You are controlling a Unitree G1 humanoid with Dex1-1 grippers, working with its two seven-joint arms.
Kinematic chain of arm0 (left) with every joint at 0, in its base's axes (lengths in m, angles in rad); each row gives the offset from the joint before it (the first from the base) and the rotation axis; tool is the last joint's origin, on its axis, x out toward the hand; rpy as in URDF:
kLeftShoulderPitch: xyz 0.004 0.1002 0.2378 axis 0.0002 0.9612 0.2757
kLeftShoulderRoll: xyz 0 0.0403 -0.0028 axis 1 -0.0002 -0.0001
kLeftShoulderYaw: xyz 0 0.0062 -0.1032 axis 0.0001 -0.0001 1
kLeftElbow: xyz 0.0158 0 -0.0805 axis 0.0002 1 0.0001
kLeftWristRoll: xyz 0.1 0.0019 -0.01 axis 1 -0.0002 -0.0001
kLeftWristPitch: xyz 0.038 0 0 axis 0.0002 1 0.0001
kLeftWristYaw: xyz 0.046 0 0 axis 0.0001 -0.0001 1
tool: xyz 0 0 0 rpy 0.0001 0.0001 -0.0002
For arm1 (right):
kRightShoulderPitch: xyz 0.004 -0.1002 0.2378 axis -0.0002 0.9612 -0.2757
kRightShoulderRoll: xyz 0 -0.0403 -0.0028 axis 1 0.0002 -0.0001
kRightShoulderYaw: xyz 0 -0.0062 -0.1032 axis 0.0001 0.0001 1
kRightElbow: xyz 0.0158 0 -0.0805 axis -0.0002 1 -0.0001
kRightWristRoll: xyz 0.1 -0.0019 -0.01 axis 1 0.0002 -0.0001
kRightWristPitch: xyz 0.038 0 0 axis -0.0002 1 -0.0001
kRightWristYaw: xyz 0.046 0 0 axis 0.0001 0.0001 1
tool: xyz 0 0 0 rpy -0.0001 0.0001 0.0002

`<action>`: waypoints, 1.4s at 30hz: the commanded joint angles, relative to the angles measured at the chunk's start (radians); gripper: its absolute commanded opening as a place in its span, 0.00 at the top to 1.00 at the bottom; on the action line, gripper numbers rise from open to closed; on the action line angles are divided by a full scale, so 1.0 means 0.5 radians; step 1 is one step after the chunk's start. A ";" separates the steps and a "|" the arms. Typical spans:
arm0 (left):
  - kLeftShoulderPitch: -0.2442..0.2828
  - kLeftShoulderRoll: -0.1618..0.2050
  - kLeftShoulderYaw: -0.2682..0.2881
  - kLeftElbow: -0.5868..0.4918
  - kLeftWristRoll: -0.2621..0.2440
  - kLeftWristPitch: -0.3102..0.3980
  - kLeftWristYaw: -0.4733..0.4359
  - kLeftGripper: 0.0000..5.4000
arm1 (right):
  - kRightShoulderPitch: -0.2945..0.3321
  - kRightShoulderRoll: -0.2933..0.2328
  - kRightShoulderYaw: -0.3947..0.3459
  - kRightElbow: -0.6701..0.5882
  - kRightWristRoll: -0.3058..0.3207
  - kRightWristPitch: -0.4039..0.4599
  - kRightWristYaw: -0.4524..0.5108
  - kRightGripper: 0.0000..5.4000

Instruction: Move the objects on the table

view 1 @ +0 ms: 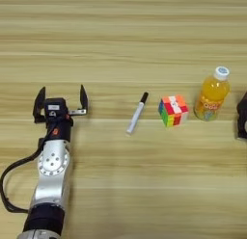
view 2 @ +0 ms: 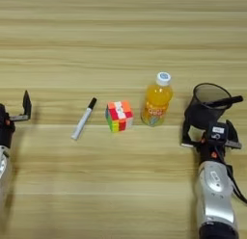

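Note:
An orange-drink bottle (view 2: pixel 157 100) with a white cap stands upright right of centre on the table (view 1: pixel 120 40). To its right stands a black mesh pen cup (view 2: pixel 208 102) with a black marker (view 2: pixel 226 102) leaning out of its rim. My right gripper (view 2: pixel 208 126) is open at the cup's near side, one finger on each side of its base; whether they touch it is unclear. My left gripper (view 1: pixel 61 94) stands open at the left with nothing between its fingers.
A white marker with a black cap (view 1: pixel 137 112) lies on the wood between my left gripper and a colourful puzzle cube (view 1: pixel 173 110). The cube sits just left of the bottle. All of these stand in one row across the middle plank.

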 commanded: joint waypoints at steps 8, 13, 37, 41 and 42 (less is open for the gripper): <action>-0.007 0.005 -0.011 0.010 0.018 0.016 0.006 0.00 | -0.193 -0.081 -0.020 0.175 0.033 -0.001 0.050 0.00; -0.004 0.004 -0.012 0.006 0.020 0.016 0.006 0.00 | -0.257 -0.096 -0.024 0.235 0.032 -0.014 0.056 0.00; 0.012 0.004 -0.009 -0.014 0.026 0.018 0.007 0.00 | -0.432 -0.145 -0.035 0.529 0.064 -0.122 0.097 0.13; 0.014 0.000 -0.012 -0.017 0.028 0.020 0.010 0.00 | -0.372 -0.123 -0.020 0.428 0.067 -0.104 0.106 0.13; 0.014 -0.001 -0.013 -0.019 0.030 0.021 0.011 0.00 | -0.348 -0.115 -0.014 0.391 0.068 -0.094 0.111 0.13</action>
